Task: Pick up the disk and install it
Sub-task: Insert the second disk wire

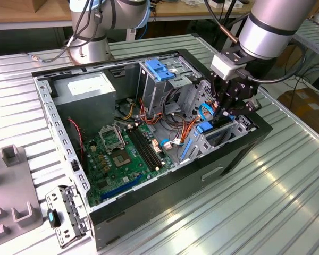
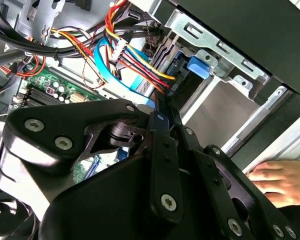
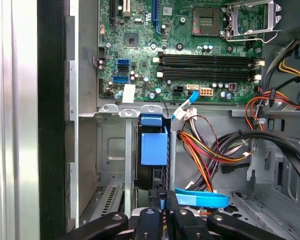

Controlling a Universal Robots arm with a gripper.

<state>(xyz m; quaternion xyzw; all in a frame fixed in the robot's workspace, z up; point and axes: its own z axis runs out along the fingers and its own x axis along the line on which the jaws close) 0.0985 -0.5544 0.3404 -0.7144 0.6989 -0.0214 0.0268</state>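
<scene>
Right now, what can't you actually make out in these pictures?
1. Whether the disk sits fully in its bay: in the exterior view the gripper blocks that spot.
2. What the hand is doing: in the second wrist view the picture's edge and the gripper's black body cut it off.
3. The print on the power supply sticker: too small in the exterior view.

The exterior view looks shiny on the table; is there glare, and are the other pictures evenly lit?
Yes: in the exterior view the ribbed metal table shows bright glare streaks; in the second wrist view the hand's black linkage is dark against a brighter case interior; in the first wrist view the motherboard is evenly lit.
</scene>
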